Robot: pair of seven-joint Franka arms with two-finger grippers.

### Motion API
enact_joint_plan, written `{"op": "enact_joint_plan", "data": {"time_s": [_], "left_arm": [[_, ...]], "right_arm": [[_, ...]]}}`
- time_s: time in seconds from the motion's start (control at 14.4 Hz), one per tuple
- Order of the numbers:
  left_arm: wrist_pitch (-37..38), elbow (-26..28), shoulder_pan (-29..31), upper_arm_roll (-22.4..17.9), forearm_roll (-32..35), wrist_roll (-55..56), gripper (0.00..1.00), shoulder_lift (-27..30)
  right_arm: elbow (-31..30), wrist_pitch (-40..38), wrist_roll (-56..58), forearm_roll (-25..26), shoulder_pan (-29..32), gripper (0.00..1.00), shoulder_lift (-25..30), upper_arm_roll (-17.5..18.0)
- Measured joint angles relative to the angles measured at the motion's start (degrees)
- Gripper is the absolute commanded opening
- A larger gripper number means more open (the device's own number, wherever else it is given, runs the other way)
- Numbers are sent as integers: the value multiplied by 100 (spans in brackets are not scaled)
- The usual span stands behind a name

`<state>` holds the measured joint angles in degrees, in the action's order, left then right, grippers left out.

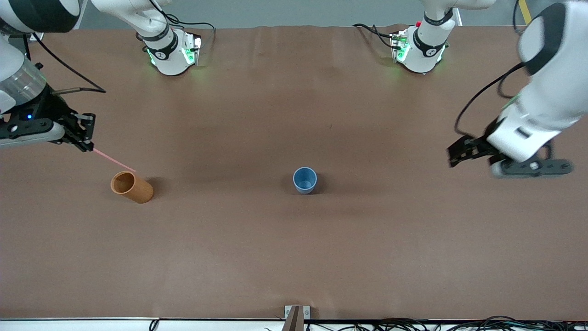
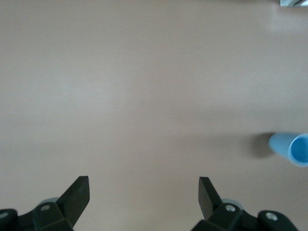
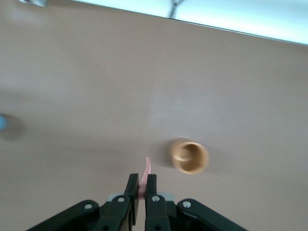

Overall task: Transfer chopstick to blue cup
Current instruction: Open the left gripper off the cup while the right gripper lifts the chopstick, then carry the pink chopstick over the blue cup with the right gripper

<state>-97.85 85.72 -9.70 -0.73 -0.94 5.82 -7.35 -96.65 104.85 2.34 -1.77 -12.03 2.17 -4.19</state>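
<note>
We judged the task to be partly complete. The chopstick (image 1: 114, 160) was already off the table and clamped between the closed fingers of the right gripper (image 1: 87, 138). Delivery into the blue cup (image 1: 304, 179) was not yet done.

In the front view, the right gripper was in the air at the right arm's end of the table, above the bare surface beside the orange-brown cup (image 1: 132, 186). The chopstick projected from the fingertips at a downward slant, with its free end high in the air, well above that orange-brown cup. The tip only seemed close to the rim. The right wrist view confirmed the grip: the jaws were pressed together on the pink chopstick (image 3: 146, 174), and the orange-brown cup (image 3: 189, 156) stood upright well below it.

The blue cup stood upright near the middle of the table, well apart from the held chopstick and toward the left arm's end from it. Nothing was visible inside it.

The left gripper (image 1: 464, 154) hung over the table at the left arm's end, with its jaws spread wide and nothing between them. The left wrist view showed bare table between the fingertips (image 2: 77, 192) and the blue cup (image 2: 291, 148) off to one side. We regarded this arm as still moving.

What remained, in our estimate, was to carry the chopstick across to the blue cup, bring it upright above the opening, lower it in and let go.
</note>
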Motion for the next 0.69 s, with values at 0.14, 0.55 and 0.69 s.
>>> {"op": "enact_joint_plan", "data": {"time_s": [0.14, 0.55, 0.69], "left_arm": [[435, 4, 397, 131, -3, -520, 100, 376], [982, 86, 489, 312, -3, -670, 100, 931], [982, 150, 490, 293, -3, -670, 100, 930]], "right_arm": [[88, 54, -706, -218, -393, 0, -25, 26], [1104, 172, -3678, -190, -2186, 0, -993, 96], [1702, 256, -4337, -136, -2529, 0, -1683, 89]]}}
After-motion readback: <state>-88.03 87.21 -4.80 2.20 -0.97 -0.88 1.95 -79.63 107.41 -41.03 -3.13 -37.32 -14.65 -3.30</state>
